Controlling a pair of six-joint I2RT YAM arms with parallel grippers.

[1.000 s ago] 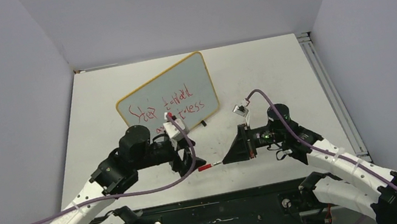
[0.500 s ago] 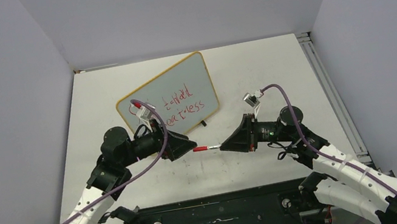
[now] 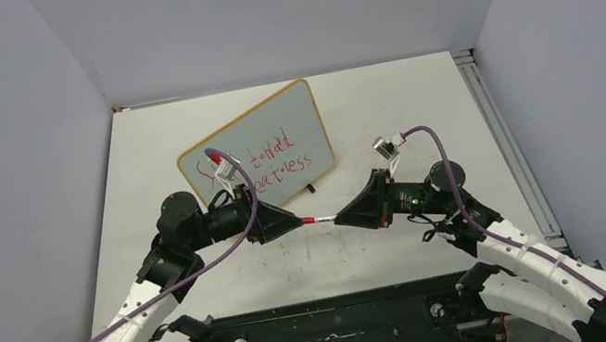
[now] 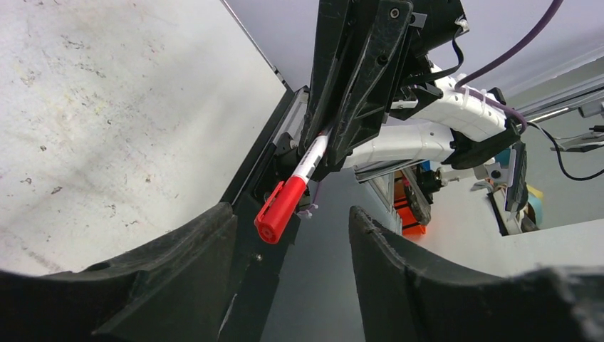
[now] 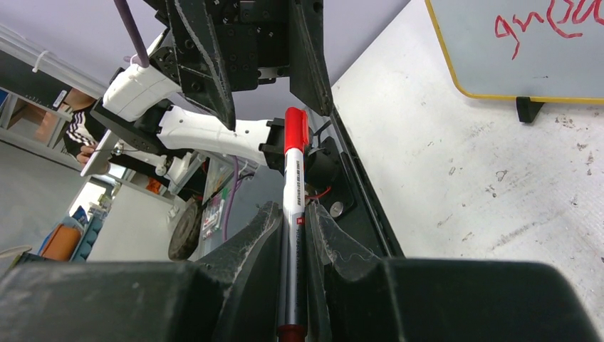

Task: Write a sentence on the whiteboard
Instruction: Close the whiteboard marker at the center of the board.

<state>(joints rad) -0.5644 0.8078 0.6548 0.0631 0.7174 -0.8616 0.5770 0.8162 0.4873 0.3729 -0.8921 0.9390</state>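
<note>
Yellow-framed pale whiteboard (image 3: pixel 255 146) carries red script (image 3: pixel 279 161). We clamp the red-capped marker (image 3: pixel 321 219) in right fingers (image 5: pixel 256 242), cap (image 4: pixel 279 209) pointing between our open left fingers (image 4: pixel 185 256).

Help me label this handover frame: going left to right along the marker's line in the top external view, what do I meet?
left gripper, jaws open → marker → right gripper, shut on the marker → table's side rail
</note>
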